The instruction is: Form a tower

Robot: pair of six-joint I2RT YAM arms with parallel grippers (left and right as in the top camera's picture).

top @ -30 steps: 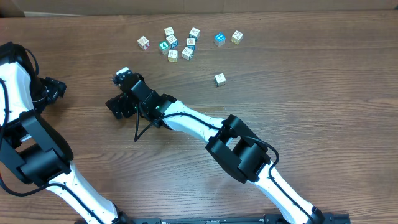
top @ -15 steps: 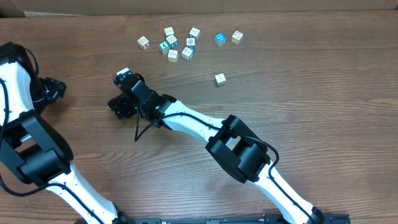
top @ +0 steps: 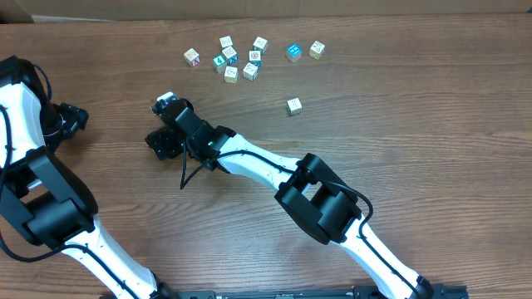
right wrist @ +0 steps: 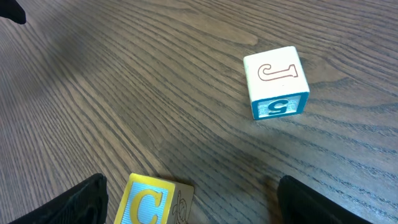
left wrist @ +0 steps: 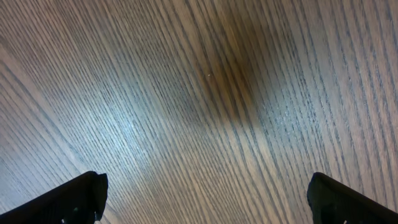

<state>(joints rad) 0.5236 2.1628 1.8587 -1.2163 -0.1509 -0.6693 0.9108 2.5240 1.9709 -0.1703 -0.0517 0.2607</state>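
No tower shows in any view; only single cubes lie on the wooden table [top: 399, 124]. My right gripper [top: 160, 122] reaches to the left of the table's middle and stands open. In the right wrist view, a cube with a yellow C on blue [right wrist: 152, 202] lies between the open right gripper [right wrist: 193, 200] fingers, close to the left finger and well apart from the right one. A white cube with a red J and a blue side [right wrist: 277, 81] sits farther ahead, seen as a pale cube [top: 164, 97] beside the gripper. My left gripper [top: 73, 116] is open over bare wood [left wrist: 205, 93].
Several loose picture cubes [top: 231, 58] cluster at the back. A blue cube [top: 293, 52] and a pale one [top: 317, 49] lie to their right. A single cube [top: 293, 105] sits nearer the middle. The right arm [top: 266, 170] crosses the table diagonally.
The right gripper's jaws have narrowed a little around the C cube. The left arm and the loose cubes have not moved.
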